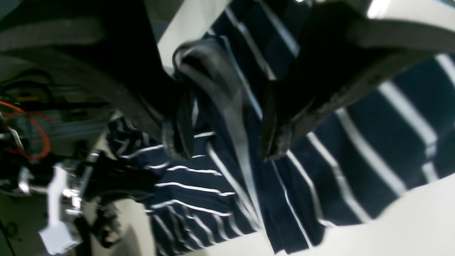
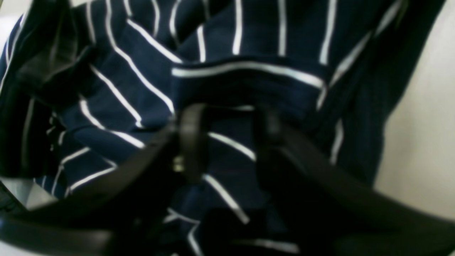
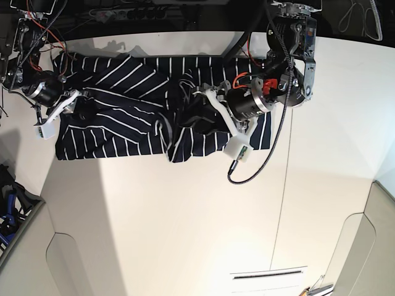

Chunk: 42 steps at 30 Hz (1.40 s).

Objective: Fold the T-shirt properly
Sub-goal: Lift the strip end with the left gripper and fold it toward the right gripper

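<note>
Left gripper (image 1: 227, 149), nearest the lens, jaws parted and empty, straddling a raised ridge of the T-shirt (image 1: 355, 153). Right gripper (image 2: 227, 142) likewise parted and empty, striped cloth just beyond its tips. Shirt lies bunched across the table's (image 3: 197, 216) far edge. Judged step: releasing a fold; next, regrasp and flatten. No containers visible on the table.

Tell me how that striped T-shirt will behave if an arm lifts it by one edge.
The T-shirt is probably floppy: it already bunches into creases mid-table. It likely drapes and sags rather than holding shape. It looks thin and light, so a push would probably wrinkle it.
</note>
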### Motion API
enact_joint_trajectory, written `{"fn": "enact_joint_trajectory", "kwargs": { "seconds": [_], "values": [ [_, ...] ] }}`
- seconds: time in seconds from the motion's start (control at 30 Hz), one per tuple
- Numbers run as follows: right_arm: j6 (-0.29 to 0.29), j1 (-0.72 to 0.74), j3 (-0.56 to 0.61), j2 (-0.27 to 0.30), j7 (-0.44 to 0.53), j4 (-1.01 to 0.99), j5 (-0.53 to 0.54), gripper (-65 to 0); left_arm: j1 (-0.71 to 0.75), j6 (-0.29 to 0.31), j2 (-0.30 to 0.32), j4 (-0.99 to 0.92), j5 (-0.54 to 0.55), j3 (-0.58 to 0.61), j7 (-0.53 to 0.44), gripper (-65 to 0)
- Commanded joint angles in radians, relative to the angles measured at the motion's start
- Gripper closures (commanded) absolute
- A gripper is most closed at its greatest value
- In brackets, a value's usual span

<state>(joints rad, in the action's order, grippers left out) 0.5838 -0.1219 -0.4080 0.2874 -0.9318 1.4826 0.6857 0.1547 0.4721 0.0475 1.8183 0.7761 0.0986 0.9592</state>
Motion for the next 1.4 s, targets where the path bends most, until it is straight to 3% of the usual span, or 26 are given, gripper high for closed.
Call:
{"fn": "enact_joint_trajectory", "kwargs": {
  "seconds": [0.0,0.1,0.27,0.57,0.73,1.0,1.37],
  "values": [
    [0.003,0.008,-0.005,0.014,0.012,0.015,0.014,-27.5,-0.01,0.015,-0.003,0.015,0.024,0.015,-0.02,-33.1],
    [-0.007,0.011,-0.005,0.015,-0.011,0.016,0.022,-28.5,-0.01,0.015,-0.003,0.015,0.023,0.056,-0.017,-33.1],
    [-0.01,0.016,-0.063,0.016,-0.122,0.045,0.147,-28.5,0.001,0.015,-0.003,0.015,-0.016,0.112,-0.009,-33.1],
    [0.0,0.013,-0.262,0.018,-0.138,0.099,0.167,-29.2,0.013,0.019,0.003,0.015,-0.08,0.111,-0.005,-33.1],
    [-0.001,0.007,-0.297,0.018,-0.123,0.09,0.121,-43.6,0.012,0.019,0.003,0.015,-0.117,0.111,-0.005,-33.1],
    [0.0,0.008,-0.251,0.017,-0.099,-0.034,0.137,-43.6,0.012,0.019,0.003,0.015,-0.116,0.111,-0.023,-33.1],
    [0.012,0.008,-0.034,0.014,-0.075,-0.107,0.132,-43.4,0.012,0.019,0.003,0.015,-0.129,0.111,-0.037,-33.1]
  ]
}}
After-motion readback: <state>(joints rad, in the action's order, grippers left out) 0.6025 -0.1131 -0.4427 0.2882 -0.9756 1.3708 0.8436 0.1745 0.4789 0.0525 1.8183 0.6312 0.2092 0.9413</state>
